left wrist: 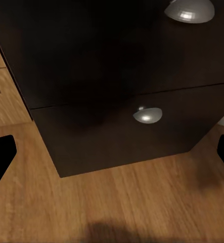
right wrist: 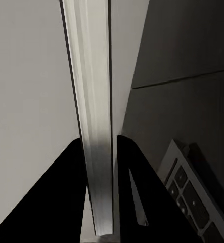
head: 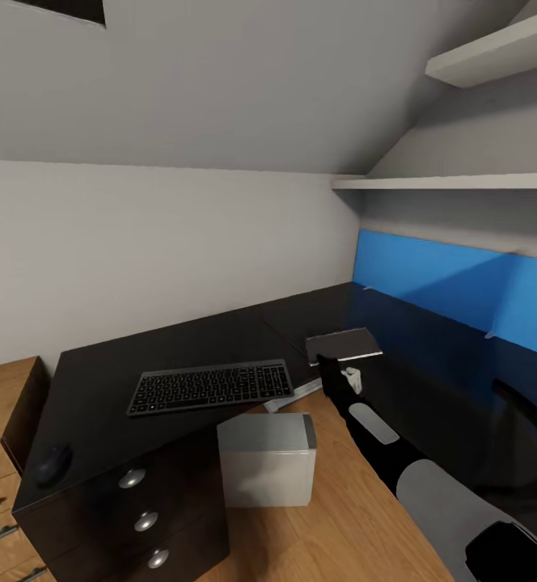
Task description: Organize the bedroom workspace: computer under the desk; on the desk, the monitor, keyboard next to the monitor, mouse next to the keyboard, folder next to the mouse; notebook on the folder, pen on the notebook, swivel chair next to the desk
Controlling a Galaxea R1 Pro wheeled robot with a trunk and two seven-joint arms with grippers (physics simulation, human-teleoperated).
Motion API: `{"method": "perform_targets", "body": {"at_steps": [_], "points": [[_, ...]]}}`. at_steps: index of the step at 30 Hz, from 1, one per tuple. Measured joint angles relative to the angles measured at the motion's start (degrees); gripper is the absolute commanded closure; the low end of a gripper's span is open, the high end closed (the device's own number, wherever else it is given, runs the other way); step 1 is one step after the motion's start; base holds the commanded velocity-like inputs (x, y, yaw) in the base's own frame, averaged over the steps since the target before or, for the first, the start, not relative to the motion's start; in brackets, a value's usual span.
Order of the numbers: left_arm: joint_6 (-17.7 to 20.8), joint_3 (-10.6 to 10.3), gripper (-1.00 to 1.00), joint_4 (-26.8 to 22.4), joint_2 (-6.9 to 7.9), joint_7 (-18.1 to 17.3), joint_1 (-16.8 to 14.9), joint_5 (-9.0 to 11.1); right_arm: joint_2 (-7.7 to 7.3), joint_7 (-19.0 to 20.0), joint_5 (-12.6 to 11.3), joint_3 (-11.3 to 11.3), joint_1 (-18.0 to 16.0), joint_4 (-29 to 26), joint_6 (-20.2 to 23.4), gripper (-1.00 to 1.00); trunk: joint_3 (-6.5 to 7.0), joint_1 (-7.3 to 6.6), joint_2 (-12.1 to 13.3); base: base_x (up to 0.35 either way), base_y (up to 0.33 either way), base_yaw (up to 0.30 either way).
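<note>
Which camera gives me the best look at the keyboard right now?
The head view: the whole keyboard lies flat on the desk, with every key row in sight. The right wrist view catches just one corner of it, beside the flat grey item the right pincer holds.

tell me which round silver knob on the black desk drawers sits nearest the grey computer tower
The bottom round silver knob of the three: it sits lowest, closest to the light-grey computer tower. The middle knob and top knob lie higher.

The black desk (head: pixel 179 339) is carrying the keyboard (head: pixel 209 385) and the mouse (head: pixel 51 464); the computer (head: pixel 267 457) is standing on the wooden floor (head: pixel 357 517).
</note>
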Motion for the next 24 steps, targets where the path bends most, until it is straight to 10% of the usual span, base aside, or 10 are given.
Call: {"method": "perform_targets", "body": {"at_steps": [6, 18, 24], "points": [[0.0, 0.0, -1.0, 0.07, 0.0, 0.0, -0.03, 0.0, -0.39, 0.25, 0.1, 0.14, 0.0, -0.51, 6.29, 1.0, 0.0, 0.0, 0.0, 0.0, 0.0, 0.0], [-0.01, -0.09, -1.0, 0.82, 0.0, -0.08, -0.02, 0.0, -0.21, 2.75, 5.84, 1.02, 2.34, -7.39, 0.54, 1.0, 0.0, 0.0, 0.0, 0.0, 0.0, 0.0], [-0.06, -0.1, -1.0, 0.89, 0.04, -0.1, -0.01, 0.0, 1.67, -9.24, 13.4, 5.68, 7.72, -20.56, -1.17, 1.0, 0.0, 0.0, 0.0, 0.0, 0.0, 0.0]]}}
